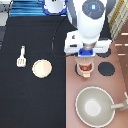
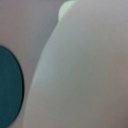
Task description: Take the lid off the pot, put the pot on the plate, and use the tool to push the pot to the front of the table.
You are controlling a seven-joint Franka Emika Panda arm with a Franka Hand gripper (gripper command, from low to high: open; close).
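Gripper (image 1: 86, 59) down over pot (image 1: 85, 67) on stove panel (image 1: 100, 95); grip unreadable. Plate (image 1: 42, 68), spatula (image 1: 21, 56) at nine o'clock.

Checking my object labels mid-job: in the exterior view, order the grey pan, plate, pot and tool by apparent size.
1. Grey pan.
2. Plate.
3. Pot, unsure: the gripper directly above hides part of it.
4. Tool, longish but thin.

The gripper (image 1: 86, 56) sits just over the pot (image 1: 85, 67) on the stove panel (image 1: 107, 82); its white shell looks like smooth, glossy plastic. The pot, the plate (image 1: 42, 68) and the tool (image 1: 21, 56) look like matt plastic. The bench (image 1: 35, 95) is matt black. The large pan (image 1: 95, 105) looks like dull grey metal.
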